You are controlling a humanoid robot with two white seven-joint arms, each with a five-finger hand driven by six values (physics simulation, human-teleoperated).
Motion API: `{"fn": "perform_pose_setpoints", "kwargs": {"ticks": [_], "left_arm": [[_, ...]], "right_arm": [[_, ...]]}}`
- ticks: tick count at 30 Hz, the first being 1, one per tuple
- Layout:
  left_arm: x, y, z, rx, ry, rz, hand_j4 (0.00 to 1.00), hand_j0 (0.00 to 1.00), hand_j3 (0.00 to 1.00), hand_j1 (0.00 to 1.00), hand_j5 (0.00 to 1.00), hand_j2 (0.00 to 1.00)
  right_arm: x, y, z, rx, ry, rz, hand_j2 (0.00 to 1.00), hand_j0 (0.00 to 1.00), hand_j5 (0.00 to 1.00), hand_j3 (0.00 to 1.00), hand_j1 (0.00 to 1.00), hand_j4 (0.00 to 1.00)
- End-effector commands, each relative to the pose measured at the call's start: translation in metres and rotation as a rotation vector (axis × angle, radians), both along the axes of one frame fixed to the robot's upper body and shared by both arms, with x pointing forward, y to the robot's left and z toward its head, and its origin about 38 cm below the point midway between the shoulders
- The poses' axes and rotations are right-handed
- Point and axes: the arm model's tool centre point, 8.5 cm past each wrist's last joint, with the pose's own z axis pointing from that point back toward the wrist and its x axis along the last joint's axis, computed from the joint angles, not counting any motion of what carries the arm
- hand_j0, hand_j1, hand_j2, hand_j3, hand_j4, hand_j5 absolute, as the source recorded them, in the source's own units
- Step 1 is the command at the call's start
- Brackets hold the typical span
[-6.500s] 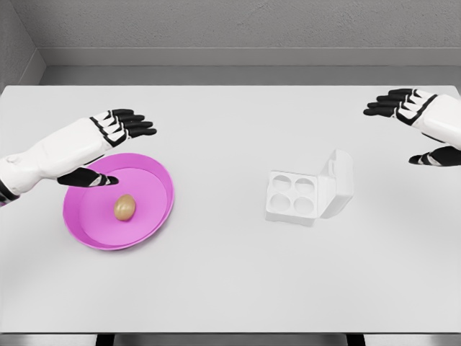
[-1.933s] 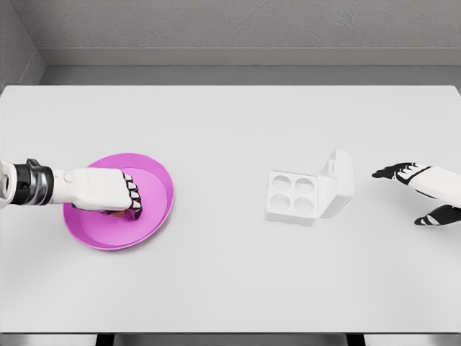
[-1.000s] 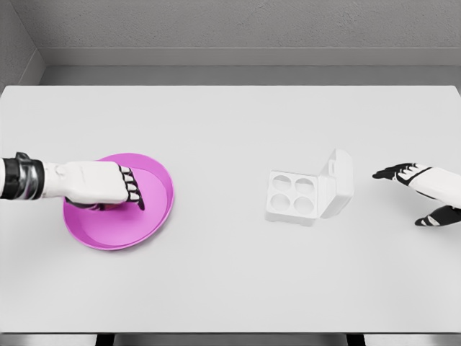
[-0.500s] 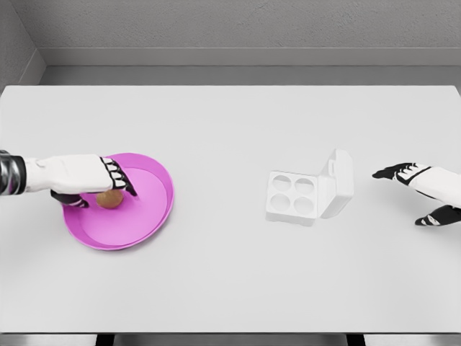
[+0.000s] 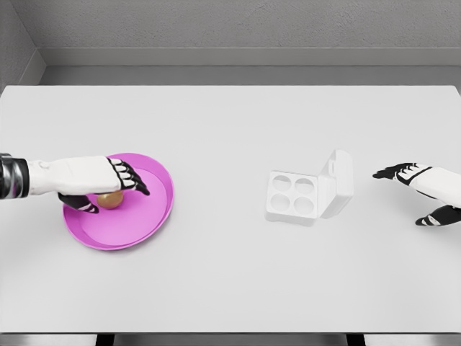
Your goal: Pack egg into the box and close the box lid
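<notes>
1. Where the left arm entered from the left edge of the frame, the left hand (image 5: 97, 184) lay over the pink plate (image 5: 148, 223) at centre left, palm down.
2. Its fingers (image 5: 133, 180) reached forward over the plate and the thumb sat below them; the egg (image 5: 109, 200) showed between thumb and fingers, partly covered by the hand. I could not tell whether the fingers actually gripped the egg or only lay loosely over it.
3. The egg was within the plate's rim, toward its left side; whether it rested on the plate floor or was lifted just off it was not clear.
4. The egg box (image 5: 310, 191) stood right of centre, well apart from the plate, on the white table (image 5: 230, 130).
5. The box lid (image 5: 341, 176) stood raised on the right side of the tray, tilted up and back, leaving four round cups (image 5: 292, 194) exposed and unfilled.
6. Bare table surface lay between plate and box; nothing stood in that stretch.
7. The right hand (image 5: 425, 194) showed at the right edge of the frame, right of the box and not touching it, with its fingers spread and relaxed, grasping nothing.
8. A grey wall (image 5: 230, 29) ran across the top of the frame behind the table's far edge.
</notes>
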Motion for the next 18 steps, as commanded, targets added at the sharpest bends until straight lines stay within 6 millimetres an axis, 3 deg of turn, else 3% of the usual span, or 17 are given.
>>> {"fn": "perform_pose_setpoints", "kwargs": {"ticks": [1,4,6,10,14,18], "left_arm": [[0.002,0.000,0.011,-0.054,-0.004,0.013,0.96,0.96,0.96,0.96,0.96,0.96],[-0.001,0.013,0.013,-0.105,-0.011,0.065,1.00,1.00,1.00,1.00,1.00,1.00],[-0.007,0.011,0.008,-0.166,0.035,0.070,1.00,1.00,1.00,1.00,1.00,1.00],[-0.004,0.014,0.021,-0.224,0.023,0.084,1.00,1.00,1.00,1.00,1.00,1.00],[-0.003,-0.003,0.015,-0.317,0.048,0.071,1.00,1.00,1.00,1.00,1.00,1.00],[-0.014,0.000,0.003,-0.435,0.086,0.115,1.00,1.00,1.00,1.00,1.00,1.00]], "right_arm": [[0.000,0.000,0.001,0.005,-0.001,-0.003,1.00,1.00,1.00,1.00,1.00,1.00],[0.000,0.000,0.001,0.005,-0.001,-0.003,1.00,1.00,1.00,1.00,1.00,1.00],[0.000,-0.001,0.001,0.005,0.000,-0.004,1.00,1.00,1.00,1.00,1.00,1.00],[0.000,-0.001,0.000,0.004,0.003,-0.004,1.00,1.00,1.00,1.00,1.00,1.00],[0.000,0.000,0.000,0.005,0.001,-0.003,1.00,1.00,1.00,1.00,1.00,1.00],[0.000,-0.001,0.001,0.005,0.000,-0.004,1.00,1.00,1.00,1.00,1.00,1.00]]}}
